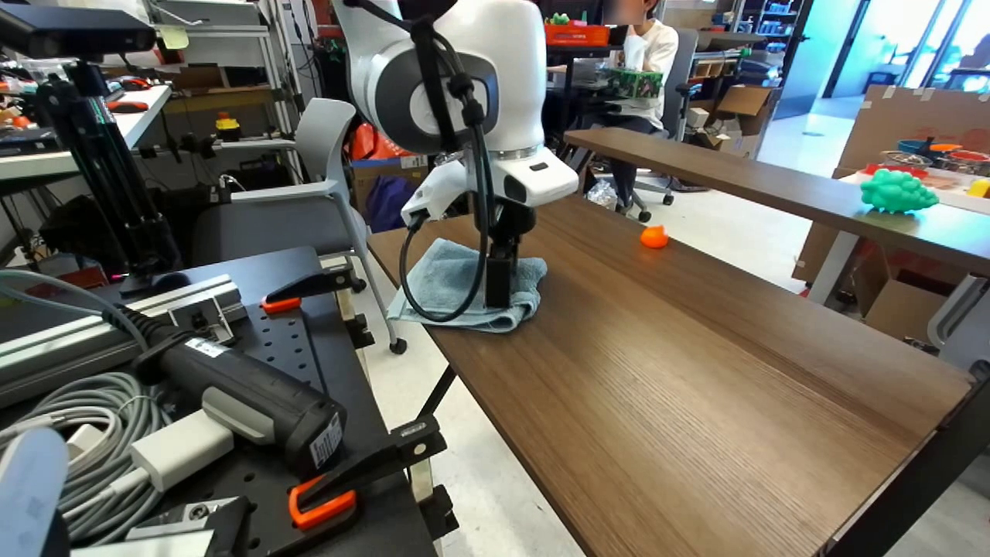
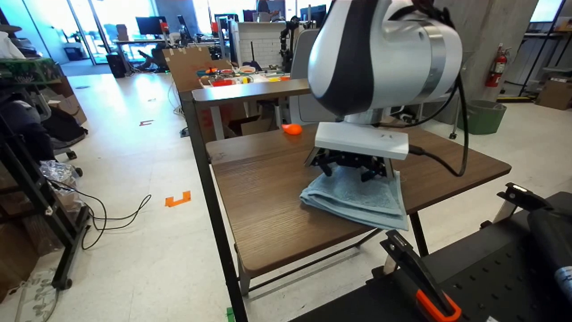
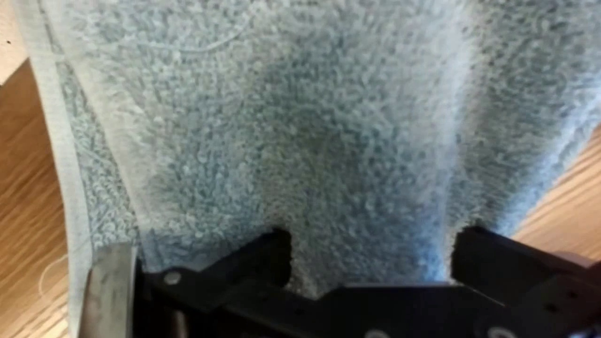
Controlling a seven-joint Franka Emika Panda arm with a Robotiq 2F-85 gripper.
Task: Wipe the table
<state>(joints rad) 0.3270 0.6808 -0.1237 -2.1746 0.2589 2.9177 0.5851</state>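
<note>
The table (image 1: 696, 379) has a dark brown wood-grain top and shows in both exterior views (image 2: 263, 188). A folded blue-grey cloth (image 1: 441, 282) lies on it near one end, with a corner over the edge; it also shows in an exterior view (image 2: 357, 203). My gripper (image 2: 348, 175) points down and presses into the cloth. In the wrist view the cloth (image 3: 291, 122) gathers toward my gripper (image 3: 371, 258). The two black fingers stand wide apart, and cloth fills the gap and touches both pads. The fingertips' lowest part is sunk in the cloth.
An orange toy (image 1: 654, 237) sits at the table's far edge, also in an exterior view (image 2: 293, 129). A black bench (image 1: 271, 340) with clamps (image 1: 371, 472) and a black tool (image 1: 240, 387) stands beside the table. A raised brown shelf (image 1: 735, 178) holds a green toy (image 1: 897, 191).
</note>
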